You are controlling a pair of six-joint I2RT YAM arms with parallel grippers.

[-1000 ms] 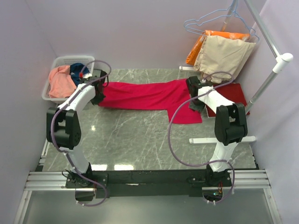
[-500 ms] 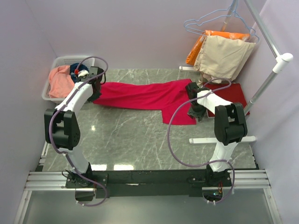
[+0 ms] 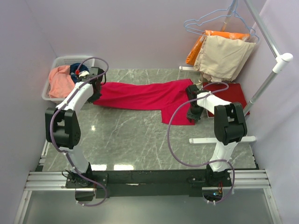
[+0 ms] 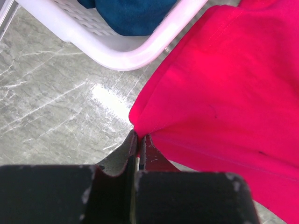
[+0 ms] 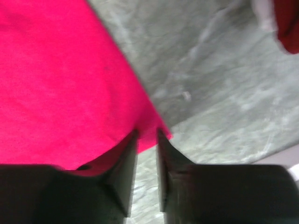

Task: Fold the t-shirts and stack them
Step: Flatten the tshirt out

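A bright crimson-red t-shirt lies stretched across the back of the table. My left gripper is shut on its left corner, right beside the basket; in the left wrist view the gripper pinches a fold of the crimson cloth. My right gripper stands at the shirt's lower right corner. In the right wrist view that gripper is open by a narrow gap, with the edge of the crimson cloth between its tips. A darker red t-shirt lies at the far right.
A white basket at the back left holds a salmon-pink t-shirt and a dark teal one. Beige and orange garments hang from a white rack, whose foot lies on the table beside the right arm.
The left gripper drew the shirt's corner a little left and back toward the basket. The right gripper moved nearer along the shirt to its lower corner, and its jaws narrowed.
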